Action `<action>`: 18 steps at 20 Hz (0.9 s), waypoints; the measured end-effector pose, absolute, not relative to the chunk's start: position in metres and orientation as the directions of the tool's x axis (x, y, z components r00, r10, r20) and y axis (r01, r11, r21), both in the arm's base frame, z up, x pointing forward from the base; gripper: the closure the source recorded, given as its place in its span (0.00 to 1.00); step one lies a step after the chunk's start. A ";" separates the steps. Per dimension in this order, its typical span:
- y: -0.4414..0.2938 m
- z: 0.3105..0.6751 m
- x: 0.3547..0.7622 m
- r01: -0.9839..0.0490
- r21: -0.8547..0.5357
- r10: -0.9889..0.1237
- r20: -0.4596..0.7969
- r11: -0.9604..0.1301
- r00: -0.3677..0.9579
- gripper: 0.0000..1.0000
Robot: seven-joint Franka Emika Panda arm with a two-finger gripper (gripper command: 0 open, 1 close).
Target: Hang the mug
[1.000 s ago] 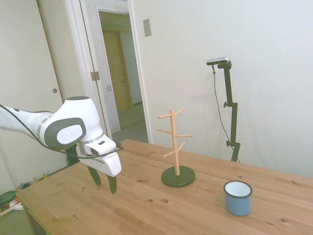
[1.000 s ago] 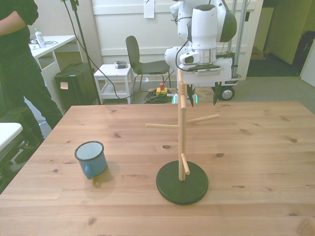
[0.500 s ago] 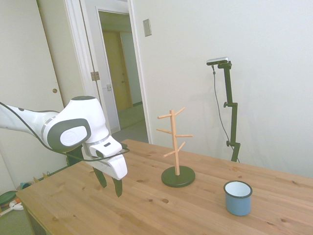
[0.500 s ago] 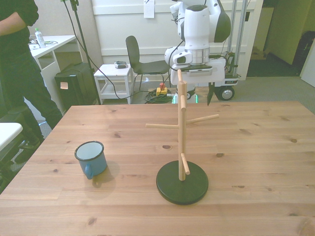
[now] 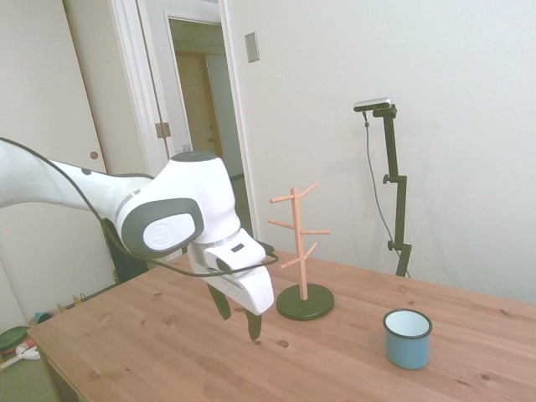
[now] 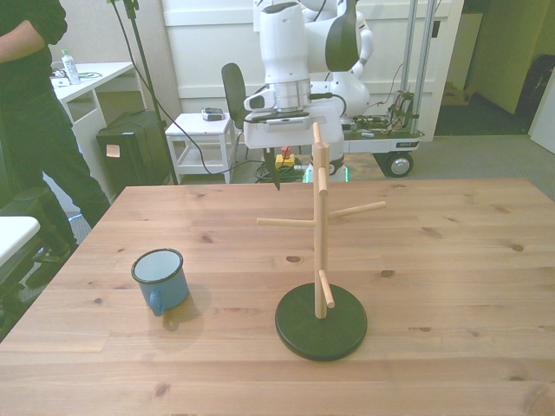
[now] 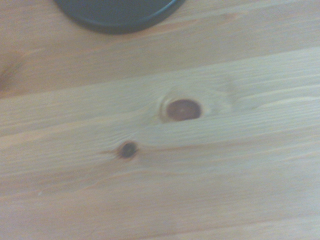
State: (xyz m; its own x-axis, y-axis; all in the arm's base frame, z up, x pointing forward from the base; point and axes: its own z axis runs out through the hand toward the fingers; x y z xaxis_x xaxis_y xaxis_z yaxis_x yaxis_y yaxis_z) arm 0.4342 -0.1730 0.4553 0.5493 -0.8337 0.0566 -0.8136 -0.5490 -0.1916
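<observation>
The light-blue mug (image 5: 408, 339) (image 6: 161, 279) stands upright on the wooden table (image 5: 126, 335), near the front view's left, with its handle toward the camera there. The wooden peg tree (image 5: 299, 239) (image 6: 321, 225) rises from a dark round base (image 6: 322, 321) (image 7: 117, 12) at mid-table. In the side view my gripper (image 5: 239, 316) hangs open just above the table, left of the tree's base and well short of the mug, with nothing between its fingers. The wrist view is mostly bare wood with two knots.
A person (image 6: 30, 104) in dark clothes stands beyond the table's edge at the front view's left. A chair (image 6: 238, 95) and a small white cart (image 6: 204, 130) stand behind the table. Pegs stick out sideways from the tree at several heights.
The arm has swung across the table toward the peg tree, moving to the front view's left. Its fingers stay apart. Mug and tree have not moved.
</observation>
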 end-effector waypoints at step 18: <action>-0.354 0.478 0.496 -0.897 -0.190 -0.916 0.025 -0.399 0.401 0.00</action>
State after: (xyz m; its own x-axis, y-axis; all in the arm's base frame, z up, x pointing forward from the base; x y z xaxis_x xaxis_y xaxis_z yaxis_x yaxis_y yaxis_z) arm 0.4961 -0.3544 0.4784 0.4014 -0.9156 0.0253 -0.8972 -0.3986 -0.1898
